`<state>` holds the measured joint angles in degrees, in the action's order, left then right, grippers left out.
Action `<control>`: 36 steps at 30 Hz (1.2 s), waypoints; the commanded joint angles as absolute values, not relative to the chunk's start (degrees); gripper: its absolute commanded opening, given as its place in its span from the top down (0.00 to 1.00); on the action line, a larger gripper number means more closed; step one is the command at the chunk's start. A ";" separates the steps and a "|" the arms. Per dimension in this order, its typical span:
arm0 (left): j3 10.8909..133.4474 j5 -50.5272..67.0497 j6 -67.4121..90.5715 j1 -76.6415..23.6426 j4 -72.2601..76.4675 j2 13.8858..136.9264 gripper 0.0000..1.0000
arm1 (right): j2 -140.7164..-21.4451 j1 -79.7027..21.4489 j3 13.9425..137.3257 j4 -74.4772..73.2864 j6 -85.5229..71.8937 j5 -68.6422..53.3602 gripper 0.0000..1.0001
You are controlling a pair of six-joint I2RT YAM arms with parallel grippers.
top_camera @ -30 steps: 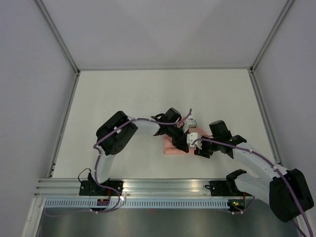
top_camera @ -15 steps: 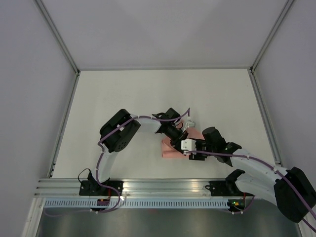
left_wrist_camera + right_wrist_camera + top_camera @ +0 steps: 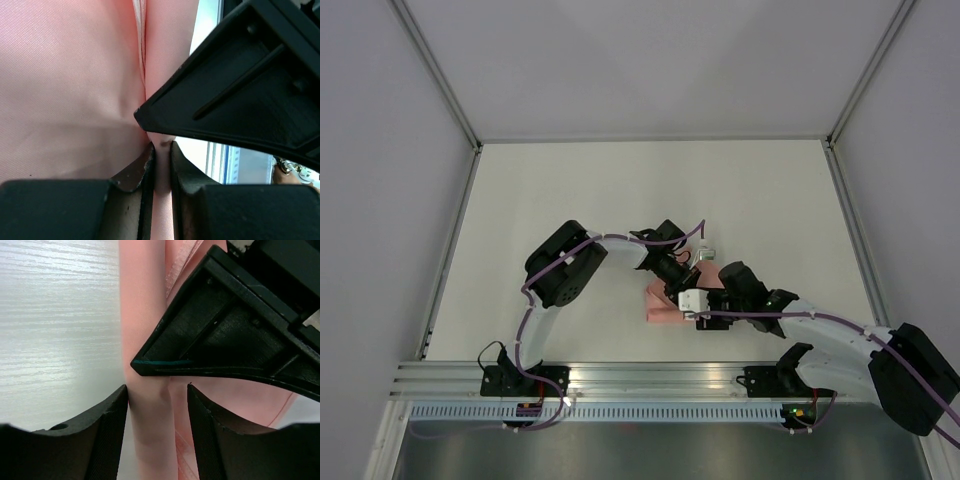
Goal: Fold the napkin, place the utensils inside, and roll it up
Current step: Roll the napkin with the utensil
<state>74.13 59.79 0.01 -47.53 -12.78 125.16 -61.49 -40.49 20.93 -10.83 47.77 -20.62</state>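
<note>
**Right arm closes in on the part-rolled napkin [image 3: 658, 308]**

Over the last second the right arm has swung leftward across the lower middle of the overhead view. That carries the right gripper [image 3: 697, 303] from the napkin's right edge to right over it, nose to nose with the left gripper [image 3: 683, 282].

The left one has tightened, and its wrist view shows the fingers pinched together on a thin ridge of pink cloth. The right one has its fingers standing apart, straddling a rounded pink tube at the cloth's left edge. I can't tell whether they press on it.

The napkin sits bunched on the surface [image 3: 620, 200], just below centre frame and mostly hidden under both tools. The knife is nowhere in sight, so I'd guess it is wrapped inside. To my eye the rolling is well along and a handover or re-grip is being set up.
</note>
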 commanded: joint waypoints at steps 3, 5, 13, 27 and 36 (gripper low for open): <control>72.33 49.31 -0.62 -47.90 -18.90 129.99 0.98 | -63.19 -42.10 21.09 -8.00 46.41 -18.90 0.44; 72.42 49.22 0.95 -47.90 -18.90 130.08 0.98 | -63.72 -42.36 21.18 -7.65 46.23 -18.98 0.46; 73.21 49.31 1.67 -47.81 -18.99 129.64 0.92 | -66.71 -43.33 20.57 -7.56 46.41 -18.63 0.58; 75.06 51.85 5.89 -45.27 -16.79 121.12 0.62 | -69.52 -43.24 20.74 -12.30 46.85 -19.42 0.84; 69.53 50.36 14.23 -40.44 -5.13 110.94 0.63 | -73.47 -40.79 26.10 -19.68 49.38 -26.36 0.92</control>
<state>71.31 52.58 7.75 -42.85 -12.71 117.91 -70.46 -41.87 25.85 -10.26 47.55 -22.94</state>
